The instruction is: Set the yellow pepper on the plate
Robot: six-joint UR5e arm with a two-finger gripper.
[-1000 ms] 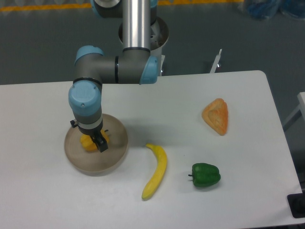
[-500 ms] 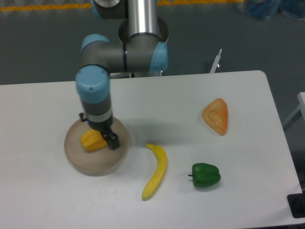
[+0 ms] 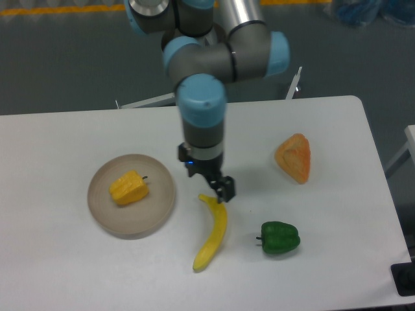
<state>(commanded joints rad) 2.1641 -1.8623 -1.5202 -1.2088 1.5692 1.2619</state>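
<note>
With the yellow pepper (image 3: pixel 128 188) already lying on the plate (image 3: pixel 155 210), task looks done & arm is clear of it, jaws empty (spread or not, can't tell) right of plate over banana (image 3: pixel 214 234) top; next: nothing but retreat.

Grey-silver arm (image 3: pixel 220 61), pale blue joint caps, black tool (image 3: pixel 220 188).

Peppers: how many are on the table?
2. The yellow pepper lies on the plate at the left; the green pepper sits on the bare table at the lower right, beyond the banana. None looks hidden.
</note>
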